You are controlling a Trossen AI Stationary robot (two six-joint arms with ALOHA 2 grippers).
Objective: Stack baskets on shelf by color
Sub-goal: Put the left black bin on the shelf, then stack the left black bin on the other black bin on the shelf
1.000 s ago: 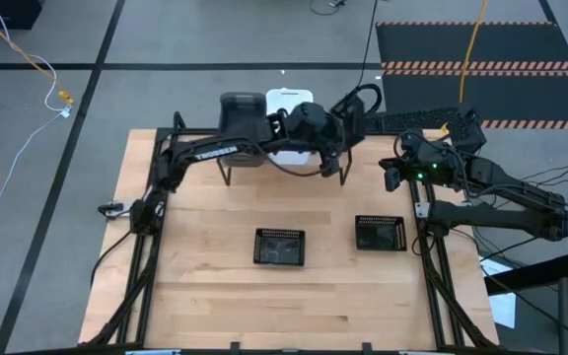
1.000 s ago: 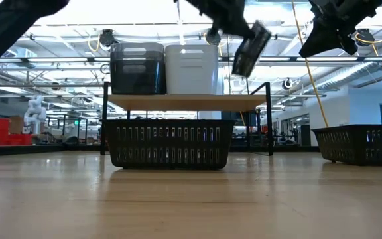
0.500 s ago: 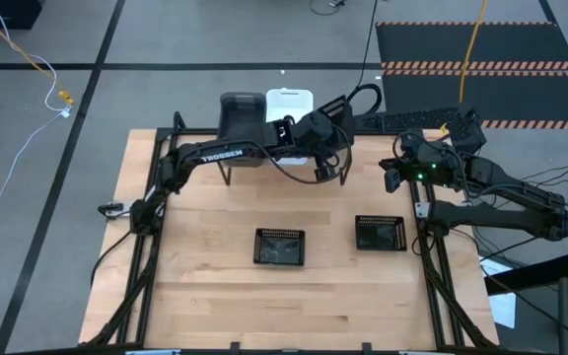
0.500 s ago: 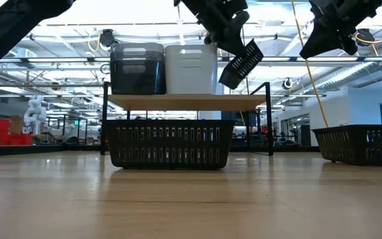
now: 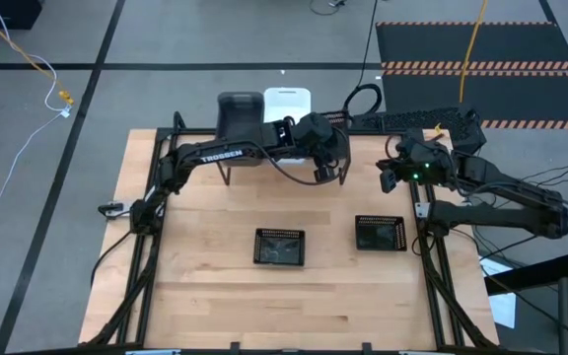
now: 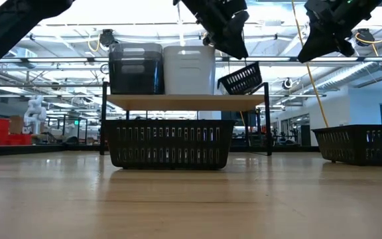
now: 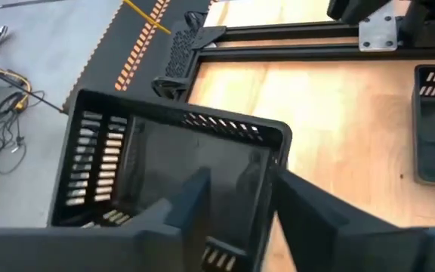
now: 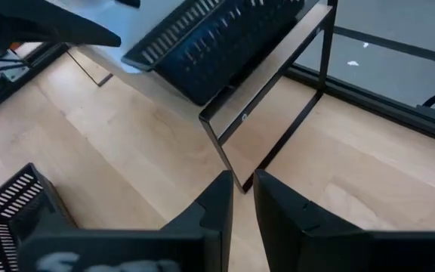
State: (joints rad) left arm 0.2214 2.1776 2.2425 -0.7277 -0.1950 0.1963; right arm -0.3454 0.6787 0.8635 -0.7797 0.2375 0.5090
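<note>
A dark grey basket (image 6: pixel 136 68) and a white basket (image 6: pixel 190 68) stand side by side on the shelf (image 6: pixel 184 101). A black mesh tray (image 6: pixel 243 78) sits tilted over the shelf's right end, its low end down by the plank beside the white basket. My left gripper (image 7: pixel 240 181) is open just above it, one finger on each side of one of its walls. My right gripper (image 8: pixel 242 181) hovers to the right of the shelf with only a narrow gap between its fingers and nothing in it. Two more mesh trays (image 5: pixel 279 247) (image 5: pixel 380 233) lie on the table. My left gripper comes from above with one finger (image 7: pixel 191 200) inside the tray and the other (image 7: pixel 308 215) outside its side wall (image 7: pixel 272 181). Whether either finger touches that wall I cannot tell. The tray is tilted, with its right end raised.
The shelf's thin black legs (image 8: pixel 266 98) stand close in front of my right gripper. The table's black frame rails (image 5: pixel 432 266) run along both sides. The two mesh trays on the table lie between the shelf and the table's near edge (image 5: pixel 284 330).
My left gripper has come down and a little toward the near edge over the shelf's right end. The mesh tray, which hung steeply from it, has dropped lower and tipped nearer to level, its low end now at the plank beside the white basket.
</note>
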